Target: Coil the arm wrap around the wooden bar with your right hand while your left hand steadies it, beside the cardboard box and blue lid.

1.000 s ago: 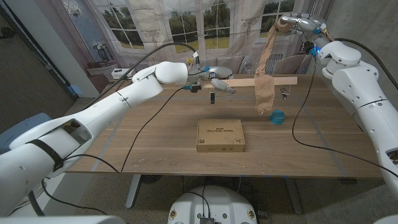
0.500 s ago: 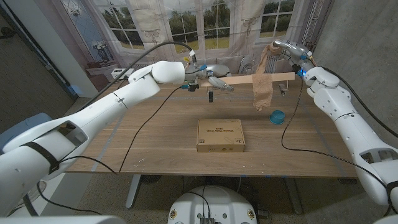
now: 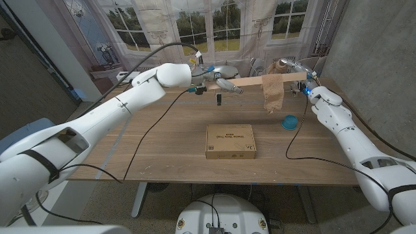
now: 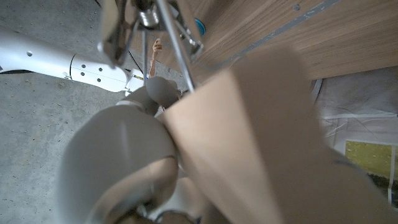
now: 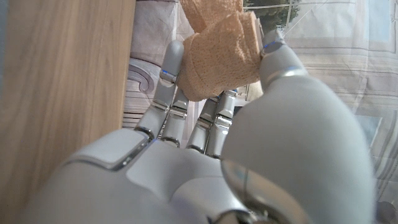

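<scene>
Windowed backdrop w/ curtains, wooden table (image 3: 162,149) in front: left hand (image 3: 224,85) grips one end of the wooden bar (image 3: 250,80), held above the far side of the table, long axis running across it, left to right. Right hand (image 3: 288,65) pinches the arm wrap (image 3: 273,93) near the bar's other end. Wrap is draped over the bar, tail hanging loose; coiling looks barely started, most turns left. Cardboard box (image 3: 230,141) and blue lid (image 3: 289,121) lie nearer.
</scene>
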Robot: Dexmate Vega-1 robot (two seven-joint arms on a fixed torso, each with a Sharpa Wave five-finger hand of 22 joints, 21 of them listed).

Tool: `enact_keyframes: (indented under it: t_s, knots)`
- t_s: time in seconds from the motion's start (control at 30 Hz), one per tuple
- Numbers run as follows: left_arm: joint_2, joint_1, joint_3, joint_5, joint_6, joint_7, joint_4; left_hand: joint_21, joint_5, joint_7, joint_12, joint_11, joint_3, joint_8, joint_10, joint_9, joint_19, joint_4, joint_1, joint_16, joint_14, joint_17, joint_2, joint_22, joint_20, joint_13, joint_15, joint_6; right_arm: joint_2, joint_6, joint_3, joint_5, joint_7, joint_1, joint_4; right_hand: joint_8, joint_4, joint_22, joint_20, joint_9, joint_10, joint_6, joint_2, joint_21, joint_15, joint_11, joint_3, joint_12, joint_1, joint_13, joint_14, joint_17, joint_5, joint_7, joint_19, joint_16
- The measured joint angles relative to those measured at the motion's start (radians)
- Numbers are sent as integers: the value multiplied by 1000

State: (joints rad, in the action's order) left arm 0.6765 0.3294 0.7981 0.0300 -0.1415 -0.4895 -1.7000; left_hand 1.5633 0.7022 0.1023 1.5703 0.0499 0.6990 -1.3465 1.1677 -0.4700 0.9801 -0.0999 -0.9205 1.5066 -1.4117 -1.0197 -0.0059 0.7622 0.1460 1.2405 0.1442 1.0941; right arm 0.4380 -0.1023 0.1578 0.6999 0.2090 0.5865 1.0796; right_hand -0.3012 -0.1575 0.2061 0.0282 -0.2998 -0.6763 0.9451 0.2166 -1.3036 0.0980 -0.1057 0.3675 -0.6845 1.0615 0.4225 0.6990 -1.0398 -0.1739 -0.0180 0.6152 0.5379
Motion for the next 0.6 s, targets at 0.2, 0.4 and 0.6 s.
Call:
enact_keyframes:
  t_s: [0.2,0.4,0.6]
  knots:
    - [4,5,-8,-2,1,11,-2,0,0,0,0,0,0,-3,0,2,0,0,0,0,0,0,0,5,0,0,0,0,-29,-21,-6,0,21,0,-64,6,0,-6,0,-3,0,0,2,-6,0,0,0,0,2,0,0,-4,0,0,0,-6]
    - [7,9,-15,-3,2,20,-2,0,0,0,0,0,0,-4,0,5,0,0,0,0,-2,1,0,2,0,0,-2,0,-56,-45,-17,6,47,8,-113,6,1,-10,-1,-5,-1,0,2,-13,-3,-1,1,1,2,1,7,-5,0,0,-1,-9]
    - [7,9,-19,-5,-2,28,5,0,0,0,-1,0,0,-4,0,7,0,0,0,0,-2,0,0,-2,0,0,-1,0,-77,-60,-28,9,57,24,-144,9,1,-11,-2,-5,-2,0,2,-17,-2,-1,1,4,2,9,9,-7,0,0,-2,-13]
